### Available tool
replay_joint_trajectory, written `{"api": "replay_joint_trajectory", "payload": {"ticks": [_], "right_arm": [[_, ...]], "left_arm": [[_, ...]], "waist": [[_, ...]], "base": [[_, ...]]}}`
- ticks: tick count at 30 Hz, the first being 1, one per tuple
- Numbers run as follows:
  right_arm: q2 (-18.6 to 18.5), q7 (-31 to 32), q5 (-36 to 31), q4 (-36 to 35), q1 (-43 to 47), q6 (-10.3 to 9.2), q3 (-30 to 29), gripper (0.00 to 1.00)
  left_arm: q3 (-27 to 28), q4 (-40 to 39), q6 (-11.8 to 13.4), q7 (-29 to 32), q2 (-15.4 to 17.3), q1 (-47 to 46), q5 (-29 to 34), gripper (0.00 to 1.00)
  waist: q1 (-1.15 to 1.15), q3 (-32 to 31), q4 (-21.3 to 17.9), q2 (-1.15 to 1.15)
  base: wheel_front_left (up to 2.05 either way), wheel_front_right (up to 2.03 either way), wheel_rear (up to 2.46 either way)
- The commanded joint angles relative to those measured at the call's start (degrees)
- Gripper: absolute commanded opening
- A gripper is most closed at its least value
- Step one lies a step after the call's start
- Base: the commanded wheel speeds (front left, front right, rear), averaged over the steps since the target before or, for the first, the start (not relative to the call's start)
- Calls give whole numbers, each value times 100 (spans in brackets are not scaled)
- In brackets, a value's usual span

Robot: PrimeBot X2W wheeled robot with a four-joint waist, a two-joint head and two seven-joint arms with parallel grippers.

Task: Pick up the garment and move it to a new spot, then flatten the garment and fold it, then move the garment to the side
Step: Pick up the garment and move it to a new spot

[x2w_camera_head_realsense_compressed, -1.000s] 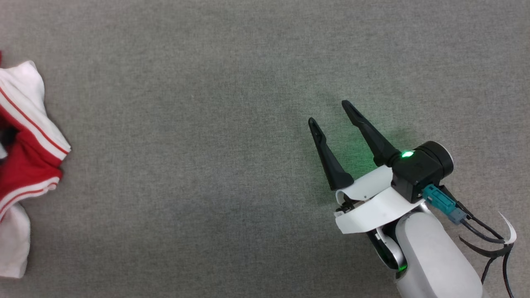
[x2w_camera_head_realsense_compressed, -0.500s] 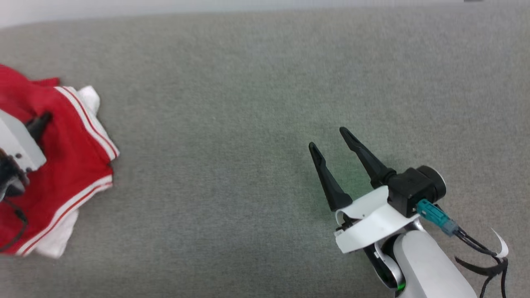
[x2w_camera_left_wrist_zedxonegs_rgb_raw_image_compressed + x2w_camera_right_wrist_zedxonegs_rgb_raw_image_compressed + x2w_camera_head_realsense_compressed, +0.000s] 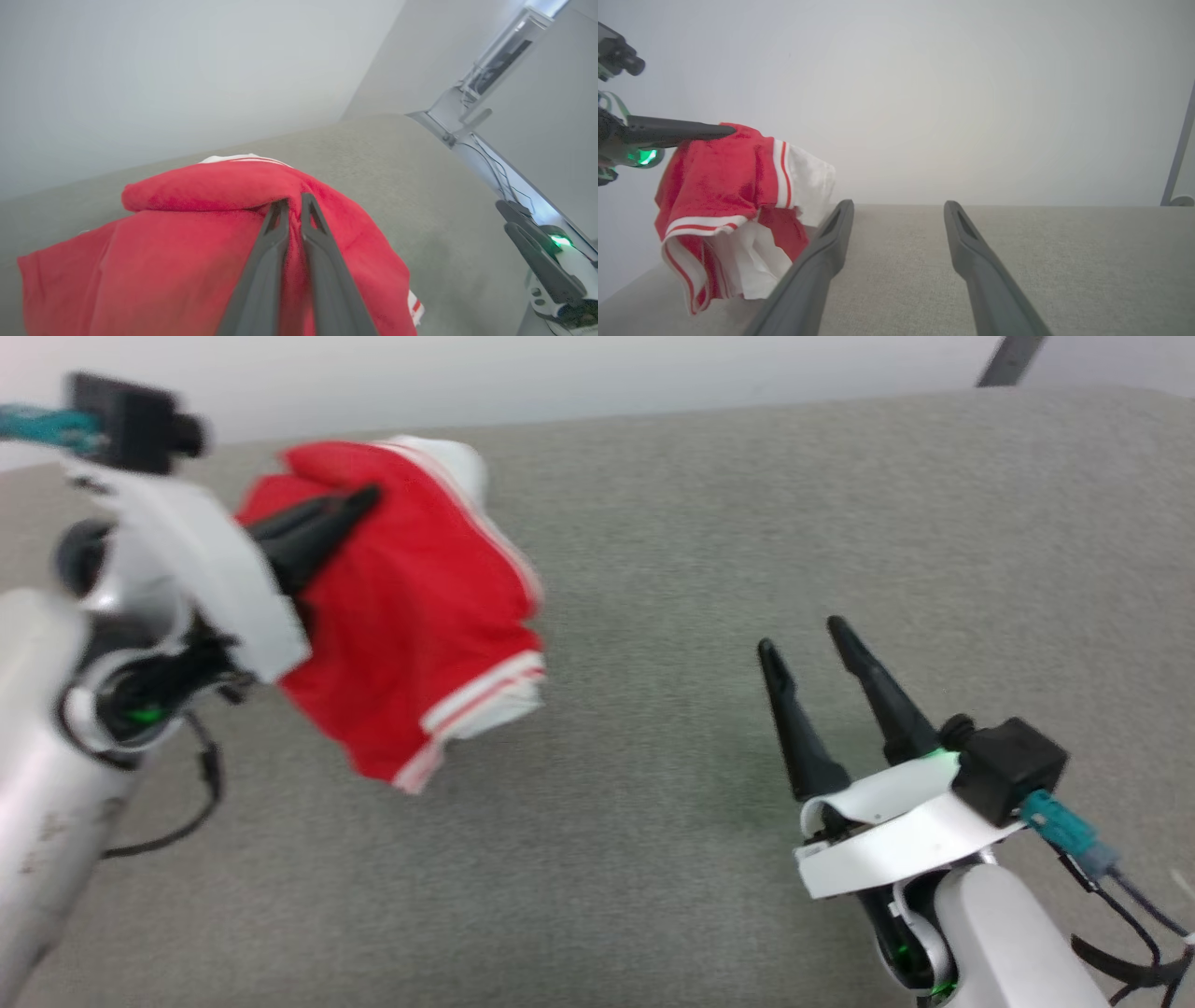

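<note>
At ten o'clock my left gripper (image 3: 364,500), now clamped on the garment (image 3: 420,616), has lifted it for moving; my right gripper (image 3: 800,637) stands apart.

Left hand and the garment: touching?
Touching. The left wrist view shows the left hand with both fingers closed on a ridge of the garment, red cloth pinched between them.
</note>
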Motion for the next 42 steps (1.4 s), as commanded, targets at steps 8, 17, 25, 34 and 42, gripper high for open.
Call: {"api": "replay_joint_trajectory", "payload": {"ticks": [8, 17, 25, 34, 42], "right_arm": [[10, -4, 503, -378, 13, -7, -294, 100], [15, -4, 1024, -450, 16, -7, -523, 100], [14, -3, 1283, -511, -42, -7, -442, 100], [13, -4, 1490, -595, -64, -7, -328, 100], [13, -3, 1515, -677, -116, -7, -308, 100]], "left_arm": [[-949, 86, -13, 538, -742, -926, 79, 0], [-1900, 804, -13, 605, -1597, -1707, -256, 0], [-2750, 1613, -13, 743, -1209, -1895, -254, 0], [-3687, 2193, 1, 1424, -719, -2083, 330, 0], [-3878, 2191, 15, 2035, -676, -1773, 1149, 0]], "waist": [[0, 572, -1232, -1], [0, 957, -2229, -1], [0, 1106, -2637, -1], [0, 1268, -2735, -1], [0, 1506, -2784, -1]], "base": [[0, 0, 0], [0, 0, 0], [0, 0, 0], [0, 0, 0], [0, 0, 0]]}}
